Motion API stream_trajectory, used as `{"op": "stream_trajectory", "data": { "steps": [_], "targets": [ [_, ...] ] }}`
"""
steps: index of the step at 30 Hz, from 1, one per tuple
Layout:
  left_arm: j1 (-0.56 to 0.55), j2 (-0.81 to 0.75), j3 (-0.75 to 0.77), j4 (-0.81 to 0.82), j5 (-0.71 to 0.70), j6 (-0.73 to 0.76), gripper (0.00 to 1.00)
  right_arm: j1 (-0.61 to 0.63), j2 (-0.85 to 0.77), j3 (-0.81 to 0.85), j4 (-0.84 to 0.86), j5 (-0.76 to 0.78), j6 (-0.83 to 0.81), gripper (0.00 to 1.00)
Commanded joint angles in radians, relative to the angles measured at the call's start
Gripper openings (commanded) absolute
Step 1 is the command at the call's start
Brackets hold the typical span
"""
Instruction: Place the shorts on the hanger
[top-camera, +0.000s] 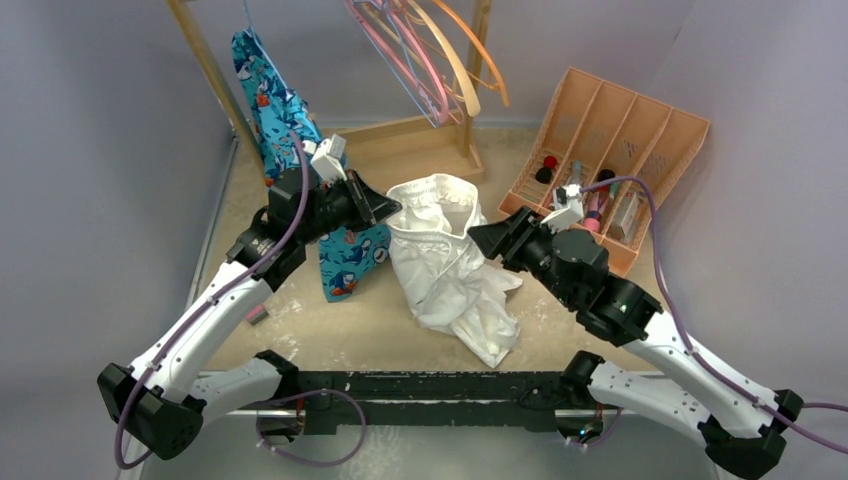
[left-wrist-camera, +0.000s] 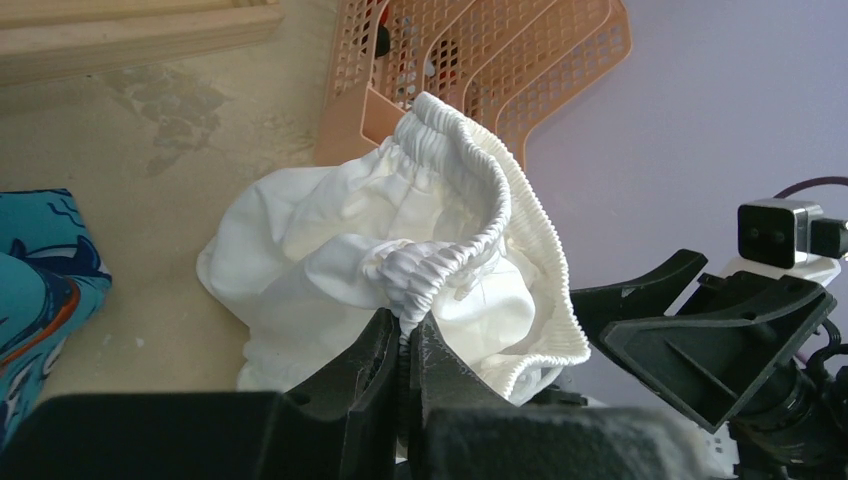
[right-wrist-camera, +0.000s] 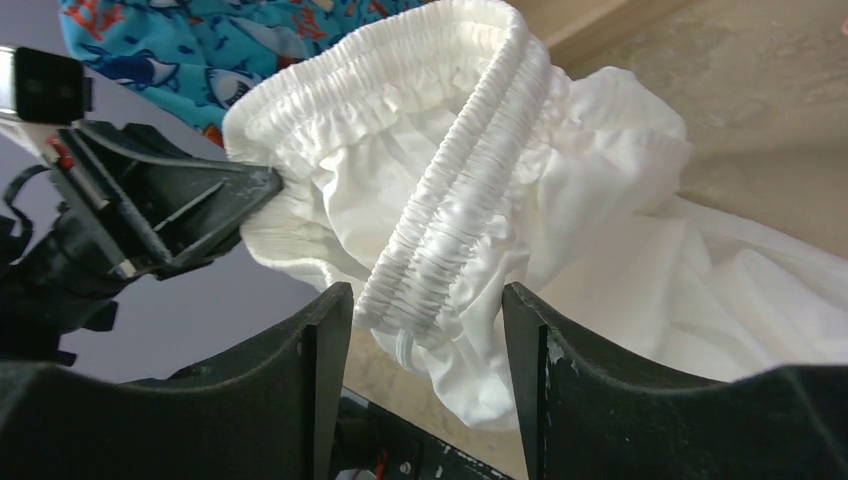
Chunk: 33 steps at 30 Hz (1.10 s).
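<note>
We are seeing the left claw (left-wrist-camera: 405, 345) pinching the gathered waistband of the white shorts (top-camera: 450, 260), holding it lifted. The right claw (right-wrist-camera: 425, 315) is standing apart, jaws wide, with the waistband's other side running between its fingers (right-wrist-camera: 320, 340) but not clamped. The shorts are sitting mid-desk (top-camera: 350, 330), legs trailing toward the near edge. The light-blue hanger (top-camera: 385, 55) is hanging on the wooden rack (top-camera: 215, 75) at the back, beside pink ones. A shark-print garment (top-camera: 265, 100) is dangling left; an orange organizer (top-camera: 640, 120) is sitting right.
</note>
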Motion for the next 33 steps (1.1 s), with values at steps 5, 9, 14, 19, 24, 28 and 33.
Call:
{"op": "stream_trajectory", "data": {
  "steps": [5, 9, 14, 19, 24, 28, 33],
  "targets": [
    [-0.003, 0.003, 0.088, -0.090, -0.018, 0.229, 0.00, -0.001, 0.044, 0.051, -0.222, 0.158, 0.145, 0.61],
    [-0.003, 0.010, 0.111, -0.138, -0.006, 0.291, 0.00, -0.001, 0.070, 0.058, -0.193, 0.149, 0.047, 0.63],
    [-0.003, 0.015, 0.140, -0.187, 0.010, 0.348, 0.00, -0.001, 0.128, 0.127, -0.150, 0.097, -0.158, 0.62],
    [-0.003, 0.013, 0.132, -0.185, 0.070, 0.374, 0.00, -0.028, 0.211, 0.192, -0.144, 0.085, -0.276, 0.59],
    [-0.003, -0.005, 0.104, -0.152, 0.136, 0.383, 0.00, -0.135, 0.281, 0.227, -0.093, -0.088, -0.365, 0.57],
    [-0.003, -0.025, 0.084, -0.130, 0.159, 0.388, 0.00, -0.227, 0.321, 0.221, -0.017, -0.228, -0.424, 0.54],
    [-0.003, -0.029, 0.079, -0.127, 0.165, 0.392, 0.00, -0.254, 0.409, 0.246, 0.016, -0.299, -0.475, 0.52]
  ]
}}
